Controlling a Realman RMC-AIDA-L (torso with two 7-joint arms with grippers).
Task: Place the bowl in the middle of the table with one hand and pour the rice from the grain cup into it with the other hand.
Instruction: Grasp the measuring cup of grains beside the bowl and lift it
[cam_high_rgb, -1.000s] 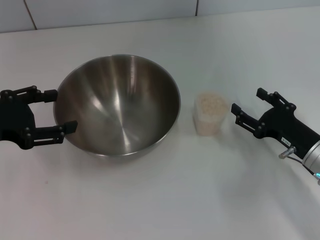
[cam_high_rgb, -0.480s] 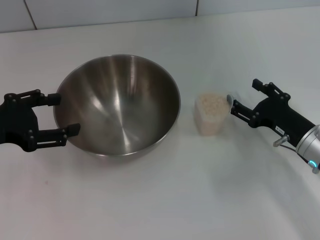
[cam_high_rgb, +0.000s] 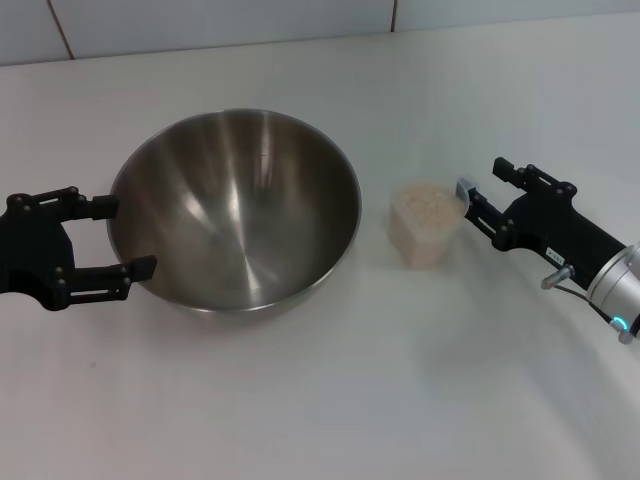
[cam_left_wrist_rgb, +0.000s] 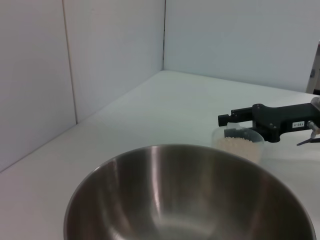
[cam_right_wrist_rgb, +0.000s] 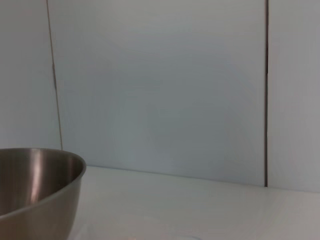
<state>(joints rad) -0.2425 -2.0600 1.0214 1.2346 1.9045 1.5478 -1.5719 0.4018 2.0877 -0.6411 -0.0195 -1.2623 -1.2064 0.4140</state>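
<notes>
The steel bowl (cam_high_rgb: 235, 205) stands on the white table (cam_high_rgb: 330, 400), left of the middle. My left gripper (cam_high_rgb: 125, 237) is open at the bowl's left rim, both fingertips reaching over it. The clear grain cup (cam_high_rgb: 428, 225) stands upright right of the bowl, filled with rice (cam_high_rgb: 428, 205). My right gripper (cam_high_rgb: 482, 180) is open just right of the cup, its near finger (cam_high_rgb: 468, 192) at the cup's rim. The left wrist view shows the bowl (cam_left_wrist_rgb: 190, 200), the cup (cam_left_wrist_rgb: 240, 147) and the right gripper (cam_left_wrist_rgb: 227, 119) behind it. The right wrist view shows only the bowl's side (cam_right_wrist_rgb: 35, 185).
A tiled white wall (cam_high_rgb: 200, 20) runs along the table's far edge. Bare tabletop lies in front of the bowl and cup and behind them.
My right gripper has moved left, up to the cup's right side. My left gripper has come down slightly at the bowl's rim. The bowl and cup have stayed put.
</notes>
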